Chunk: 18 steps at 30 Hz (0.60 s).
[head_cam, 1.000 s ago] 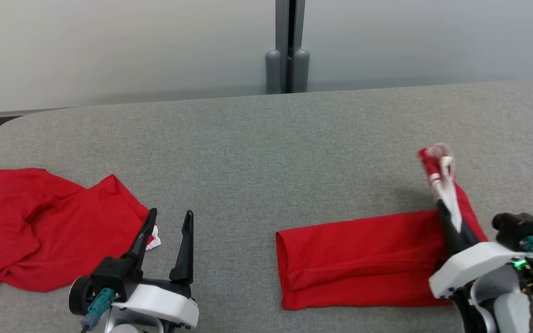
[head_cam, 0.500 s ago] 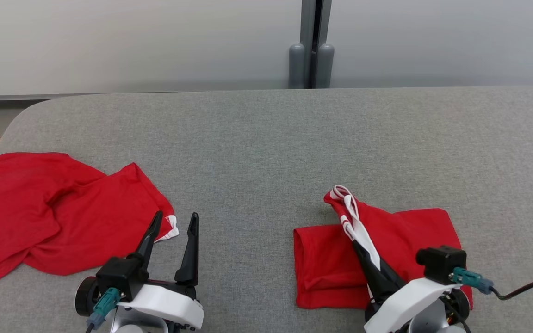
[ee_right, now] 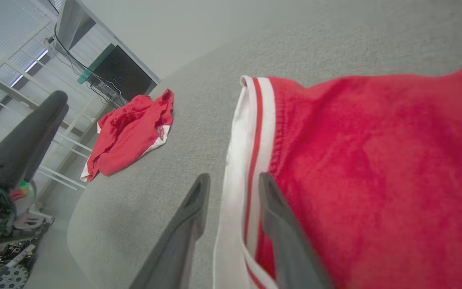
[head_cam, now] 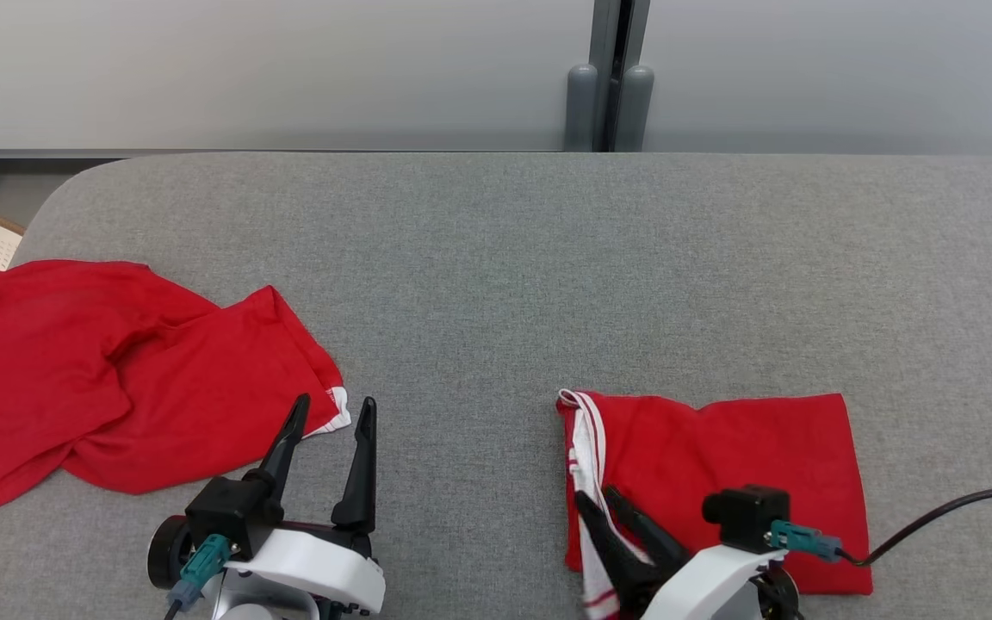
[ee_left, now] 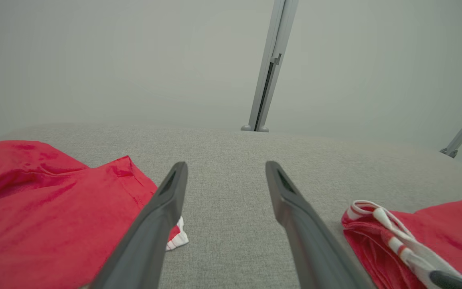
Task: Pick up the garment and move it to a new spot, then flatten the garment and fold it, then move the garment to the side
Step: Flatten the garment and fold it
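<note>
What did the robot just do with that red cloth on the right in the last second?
The right hand carried the white-striped band from the right over to the left and laid it down, doubling the folded garment; its fingers have parted, letting the band go. The left hand stayed open and idle beside the crumpled red garment, which lay still; the camera turned.

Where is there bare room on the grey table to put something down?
On the grey fabric table, the biggest bare patch is the far half, along the wall. A strip runs between the crumpled red garment and the folded red garment with a white striped band. Crowded at the front, around the left gripper and right gripper.
</note>
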Tool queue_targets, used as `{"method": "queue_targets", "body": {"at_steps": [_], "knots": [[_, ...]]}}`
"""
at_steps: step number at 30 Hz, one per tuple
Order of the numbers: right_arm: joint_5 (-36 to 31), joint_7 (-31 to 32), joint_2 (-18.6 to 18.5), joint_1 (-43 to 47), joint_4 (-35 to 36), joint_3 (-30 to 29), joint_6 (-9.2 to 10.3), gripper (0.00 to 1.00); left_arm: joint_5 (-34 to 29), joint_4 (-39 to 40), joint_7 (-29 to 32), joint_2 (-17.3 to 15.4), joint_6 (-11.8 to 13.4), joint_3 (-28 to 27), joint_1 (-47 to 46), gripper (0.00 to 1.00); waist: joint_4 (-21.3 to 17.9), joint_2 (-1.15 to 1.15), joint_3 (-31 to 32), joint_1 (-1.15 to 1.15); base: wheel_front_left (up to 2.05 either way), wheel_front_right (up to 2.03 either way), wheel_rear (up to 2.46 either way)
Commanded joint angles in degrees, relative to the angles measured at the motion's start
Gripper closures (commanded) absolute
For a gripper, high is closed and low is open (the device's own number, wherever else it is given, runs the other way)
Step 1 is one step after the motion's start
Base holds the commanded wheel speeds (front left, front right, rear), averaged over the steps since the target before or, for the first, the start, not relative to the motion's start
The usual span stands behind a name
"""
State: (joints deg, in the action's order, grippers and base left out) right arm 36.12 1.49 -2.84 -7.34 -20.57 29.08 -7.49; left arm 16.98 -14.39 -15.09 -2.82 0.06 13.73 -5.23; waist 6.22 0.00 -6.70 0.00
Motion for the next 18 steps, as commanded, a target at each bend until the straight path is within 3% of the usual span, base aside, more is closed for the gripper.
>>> {"method": "queue_targets", "body": {"at_steps": [1,5,10,18], "knots": [[1.4,-0.62,-0.15,-1.03,0.32,0.83,0.0,0.0,0.19,-0.08,-0.07,-0.18,0.22,-0.08,-0.95,0.0,-0.03,0.0,-0.02,0.0,0.0,0.0,0.0],[3.4,-1.6,-0.16,-2.01,-0.3,2.11,0.0,0.0,0.36,-0.24,-0.07,-0.19,0.4,-0.06,-0.76,0.0,-0.34,0.0,0.07,0.0,0.0,0.0,0.0],[2.34,-2.9,-0.17,-4.13,-0.46,-1.77,0.0,0.0,0.47,-0.42,-0.07,-0.19,0.46,-0.12,-0.88,0.0,-0.91,0.0,0.2,0.0,0.0,0.0,0.0],[-12.06,-4.65,-2.91,-6.33,4.1,-15.79,0.0,0.0,-0.02,1.03,-0.07,-0.18,0.24,-0.62,-1.35,0.0,-2.37,0.0,0.13,0.0,0.0,0.0,0.0]]}}
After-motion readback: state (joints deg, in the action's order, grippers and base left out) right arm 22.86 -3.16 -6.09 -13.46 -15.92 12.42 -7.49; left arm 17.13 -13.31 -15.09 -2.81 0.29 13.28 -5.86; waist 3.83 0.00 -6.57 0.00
